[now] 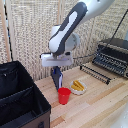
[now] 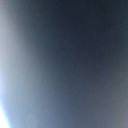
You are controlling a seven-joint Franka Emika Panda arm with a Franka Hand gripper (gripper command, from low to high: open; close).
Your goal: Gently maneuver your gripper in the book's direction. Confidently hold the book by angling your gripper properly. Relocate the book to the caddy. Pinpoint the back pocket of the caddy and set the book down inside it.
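Exterior view: the bulky white and grey robot arm (image 1: pixel 67 32) reaches down over the light wooden table (image 1: pixel 95 102), its small dark two-finger gripper (image 1: pixel 56 70) pinching the top of the thin dark navy-blue book (image 1: pixel 58 78), which hangs upright with its lower edge near the tabletop. Just beside the book stands the red plastic cup (image 1: pixel 64 95), and a small white dish of yellow food (image 1: pixel 78 87) lies next to that. The large black fabric caddy (image 1: pixel 20 97) sits at the exterior view's left, its near wall close to the cup. A black toaster oven (image 1: pixel 113 56) sits at the exterior view's right, well apart. The wrist view shows only a blurred dark blue surface.
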